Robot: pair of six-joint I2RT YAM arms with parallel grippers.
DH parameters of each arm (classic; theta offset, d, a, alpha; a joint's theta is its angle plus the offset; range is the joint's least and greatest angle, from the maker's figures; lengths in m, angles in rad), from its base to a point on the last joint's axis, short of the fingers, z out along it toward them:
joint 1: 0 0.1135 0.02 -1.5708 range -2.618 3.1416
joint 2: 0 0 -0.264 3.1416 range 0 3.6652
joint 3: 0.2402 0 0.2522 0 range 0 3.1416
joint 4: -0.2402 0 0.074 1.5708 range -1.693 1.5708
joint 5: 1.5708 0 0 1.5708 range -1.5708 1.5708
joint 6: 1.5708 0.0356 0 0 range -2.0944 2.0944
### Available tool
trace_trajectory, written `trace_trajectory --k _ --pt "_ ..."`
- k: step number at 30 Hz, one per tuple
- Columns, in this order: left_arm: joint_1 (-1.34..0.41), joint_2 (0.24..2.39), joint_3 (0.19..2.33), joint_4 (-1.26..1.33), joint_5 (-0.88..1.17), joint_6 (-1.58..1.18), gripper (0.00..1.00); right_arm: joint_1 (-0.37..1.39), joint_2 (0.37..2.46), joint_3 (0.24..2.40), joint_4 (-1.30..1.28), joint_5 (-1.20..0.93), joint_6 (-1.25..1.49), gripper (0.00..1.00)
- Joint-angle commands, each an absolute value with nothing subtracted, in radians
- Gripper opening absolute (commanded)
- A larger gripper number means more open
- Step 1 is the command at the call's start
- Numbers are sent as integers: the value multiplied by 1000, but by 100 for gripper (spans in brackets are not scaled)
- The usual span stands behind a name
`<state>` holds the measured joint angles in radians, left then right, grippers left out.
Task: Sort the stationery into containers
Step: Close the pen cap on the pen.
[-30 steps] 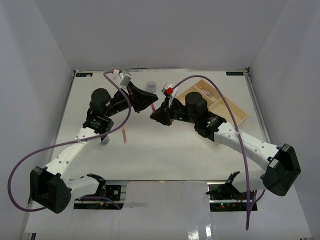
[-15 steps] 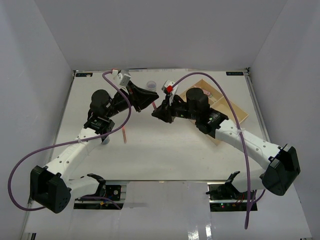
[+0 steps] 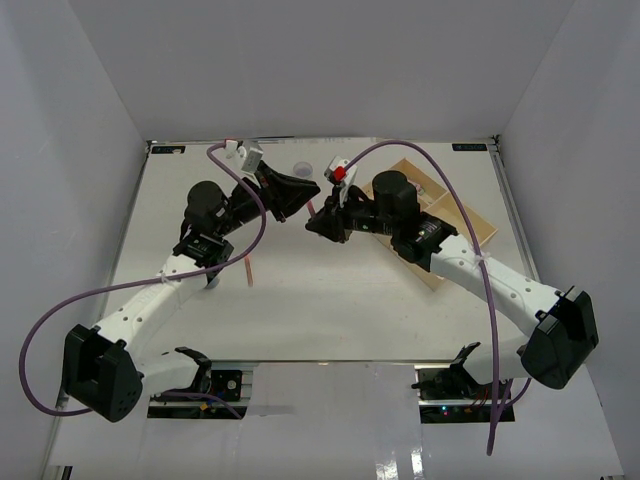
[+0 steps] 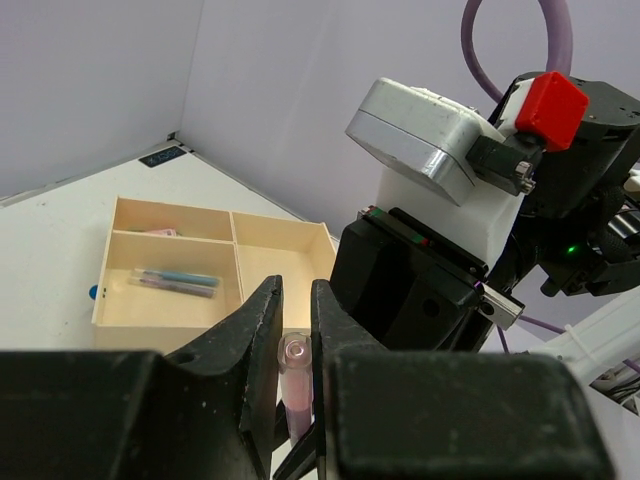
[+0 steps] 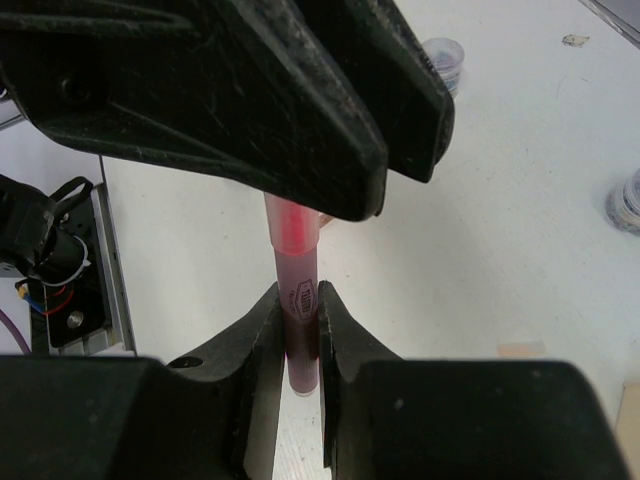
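Handover step: I have the left fingers (image 4: 262, 325) and right fingers (image 5: 260, 340) both clamped on the pink pen (image 5: 299, 300) above the desk (image 3: 330, 300). Next I'd release right and carry it on with left.

Left arm (image 3: 150, 300) and right arm (image 3: 490, 285) rise from the bottom corners to meet upper centre; left gripper (image 4: 296, 300) and right gripper (image 5: 298, 305) (jaws nearly together) pinch one pink pen (image 5: 297, 235).
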<state>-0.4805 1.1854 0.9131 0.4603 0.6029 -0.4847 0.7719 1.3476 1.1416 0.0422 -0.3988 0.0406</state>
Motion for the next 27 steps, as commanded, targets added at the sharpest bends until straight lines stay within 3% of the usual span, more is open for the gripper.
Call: trace_trajectory --k 1,27 --pt "-538 1213 835 279 736 -506 0 750 1315 1295 385 -351 51 8" --pt "-577 1262 796 264 788 -517 0 693 1299 1344 480 -342 86 8"
